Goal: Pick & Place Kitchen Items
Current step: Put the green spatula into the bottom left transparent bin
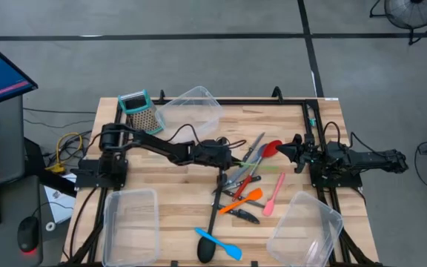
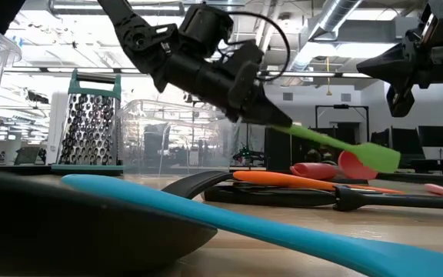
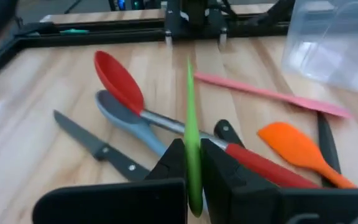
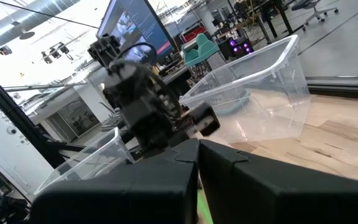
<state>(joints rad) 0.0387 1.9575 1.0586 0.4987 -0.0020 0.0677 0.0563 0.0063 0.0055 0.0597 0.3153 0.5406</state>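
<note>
**Left fingers clamp the green spatula above the pile**

Seen from above, the left gripper (image 1: 232, 157) reaches across the desk (image 1: 176, 178) toward three o'clock, over the heap of utensils at the centre. The green spatula (image 1: 262, 166) shows there only as a thin pale line running on from the fingers. The low view makes it plain: the spatula (image 2: 337, 146) is held off the desk, tilting down toward its blade, above the red spoon (image 2: 318, 168) and the orange spatula (image 2: 283, 178). The left wrist view shows the fingers (image 3: 166, 165) pinched tight on the green handle (image 3: 191, 137), and under it the red spoon (image 3: 118, 78), a grey spoon (image 3: 126, 118), a black-handled knife (image 3: 98, 149), the orange spatula (image 3: 297, 146) and a pink spatula (image 3: 266, 93) lying flat.

From above, the metal box grater (image 1: 139, 111) stands at eleven o'clock with a clear tub (image 1: 191, 107) just beside it; a second tub (image 1: 132, 215) sits at seven o'clock and a third (image 1: 306, 230) at five o'clock. A blue spatula (image 1: 221, 243) lies at six o'clock beside the black ladle (image 1: 210, 222); in the low view that blue spatula (image 2: 206, 215) fills the foreground.

The right gripper (image 1: 288, 150) waits at three o'clock, fingers clenched together and empty, raised off the desk in the low view (image 2: 394, 73). Its own wrist view looks past its fingers (image 4: 229, 168) at the left arm (image 4: 145, 106) and a tub (image 4: 260, 87).
</note>
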